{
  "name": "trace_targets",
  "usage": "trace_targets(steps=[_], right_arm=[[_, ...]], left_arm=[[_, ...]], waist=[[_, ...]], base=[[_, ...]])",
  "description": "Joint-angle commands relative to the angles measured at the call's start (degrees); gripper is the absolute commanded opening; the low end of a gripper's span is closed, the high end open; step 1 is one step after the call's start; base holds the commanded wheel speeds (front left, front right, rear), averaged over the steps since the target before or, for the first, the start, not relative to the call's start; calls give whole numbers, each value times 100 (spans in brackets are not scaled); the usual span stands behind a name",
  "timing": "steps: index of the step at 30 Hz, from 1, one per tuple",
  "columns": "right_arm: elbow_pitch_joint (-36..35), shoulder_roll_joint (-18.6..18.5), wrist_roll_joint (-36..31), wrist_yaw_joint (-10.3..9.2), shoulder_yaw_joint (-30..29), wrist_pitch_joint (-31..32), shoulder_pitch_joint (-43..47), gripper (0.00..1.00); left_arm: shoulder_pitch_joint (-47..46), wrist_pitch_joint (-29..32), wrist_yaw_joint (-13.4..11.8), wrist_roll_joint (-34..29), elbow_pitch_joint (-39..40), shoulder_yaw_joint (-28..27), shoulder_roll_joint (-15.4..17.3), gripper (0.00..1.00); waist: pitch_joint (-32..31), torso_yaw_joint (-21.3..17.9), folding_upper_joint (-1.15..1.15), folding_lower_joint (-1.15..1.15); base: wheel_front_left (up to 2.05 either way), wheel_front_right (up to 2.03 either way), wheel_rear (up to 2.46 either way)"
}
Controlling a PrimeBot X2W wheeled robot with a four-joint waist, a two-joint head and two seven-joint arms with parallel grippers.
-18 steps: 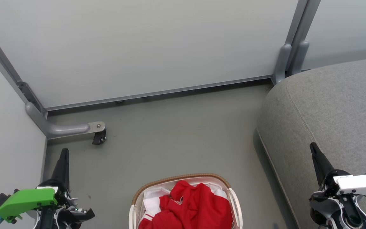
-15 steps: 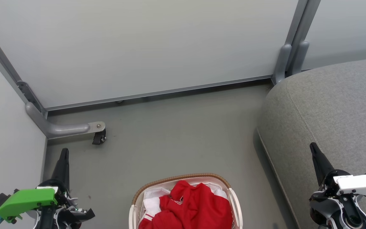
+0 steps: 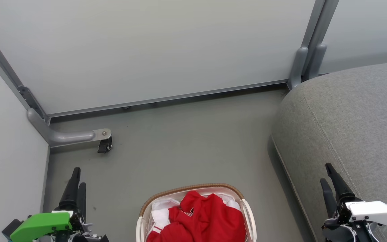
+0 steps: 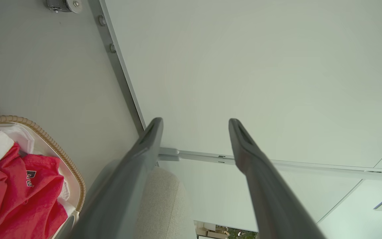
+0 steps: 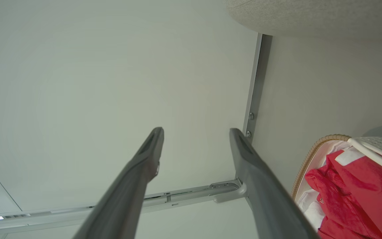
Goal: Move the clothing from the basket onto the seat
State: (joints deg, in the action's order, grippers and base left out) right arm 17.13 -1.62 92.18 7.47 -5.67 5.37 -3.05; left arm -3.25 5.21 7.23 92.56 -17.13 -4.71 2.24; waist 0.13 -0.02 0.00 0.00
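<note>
1. The clothing (image 3: 207,218), a bunched heap of red fabric with white trim, lies inside the basket (image 3: 193,187) at the bottom middle of the head view.
2. A white liner (image 3: 161,205) shows along the basket's left inner side, tucked against the red fabric.
3. The basket stands on the grey floor (image 3: 186,141), with its brown woven rim towards the pale partition (image 3: 146,50). Its near part is cut off by the bottom edge of the view.
4. The seat (image 3: 354,117) is large, rounded and grey, with a stitched seam. It fills the right of the head view, near the basket, with a strip of floor between them.
5. The left end effector (image 3: 79,175) hangs at the lower left, over the floor and apart from the basket. Its wrist view shows the two dark fingers (image 4: 134,172) spread wide, gripping nothing.
6. The right end effector (image 3: 325,172) sits at the lower right, in front of the seat's rounded side. Its own wrist view shows the fingers parted just as widely and empty, with the basket off to one side.
7. A black caster (image 3: 104,145) on a grey metal foot rests on the floor at the partition's left corner, well apart from the basket.
</note>
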Motion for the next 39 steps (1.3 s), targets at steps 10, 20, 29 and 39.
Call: trace_targets(steps=[10, 20, 29, 39], right_arm=[[-31, -57, -430, 1, -34, -323, -32, 100], [-246, -70, -1592, 1, -123, -565, -9, 100], [-525, -81, -2845, 1, -89, -765, 44, 100], [-657, -88, -3948, 1, -54, -964, 113, 100]], left_arm=[[-37, -311, 9, -296, 173, 317, 24, 100], [-39, -553, -18, -1291, 338, 330, 32, 100], [-40, -752, -179, -2526, 599, 402, 39, 100], [14, -953, -325, -3877, 666, 606, 46, 100]], waist=[[-12, -9, 0, 0], [-12, -15, 0, 0], [-4, -29, 0, 0], [-16, -42, 0, 0]], base=[[0, 0, 0], [0, 0, 0], [0, 0, 0], [0, 0, 0]])
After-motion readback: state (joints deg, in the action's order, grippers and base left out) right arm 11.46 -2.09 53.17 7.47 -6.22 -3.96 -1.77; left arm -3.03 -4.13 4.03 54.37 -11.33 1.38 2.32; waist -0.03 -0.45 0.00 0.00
